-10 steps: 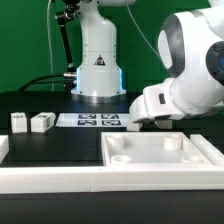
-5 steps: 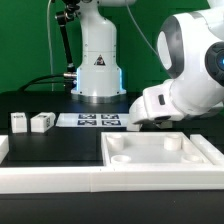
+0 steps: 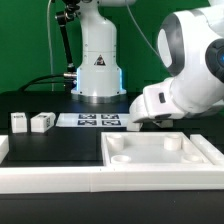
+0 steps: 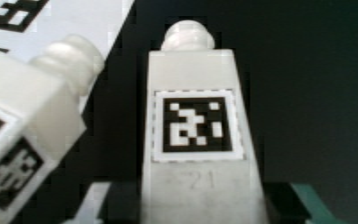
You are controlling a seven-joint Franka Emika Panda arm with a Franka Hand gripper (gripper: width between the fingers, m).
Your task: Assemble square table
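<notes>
Right now your tool [image 4: 197, 196] is pinching a leg block [image 4: 195, 110] across its sides. In the wrist view a dark finger [image 4: 108, 198] sits against each flank, the block's black-and-white tag faces the camera, and its peg end points away. You cannot tell whether it is lifted off the bench [image 3: 60, 145]. A second leg block [image 4: 34, 120] lies just beside it at a slant, apart from the fingers, with a corner of the marker board [image 4: 19, 15] beyond.

In the exterior view the arm [image 3: 185, 85] reaches down from that view's right, and its wrist hides the tool. The square top [image 3: 160, 150] lies flat in front of it, sockets up. A third leg block [image 3: 18, 122] and a fourth leg block [image 3: 41, 122] stand side by side at that view's left, well apart from the arm.
</notes>
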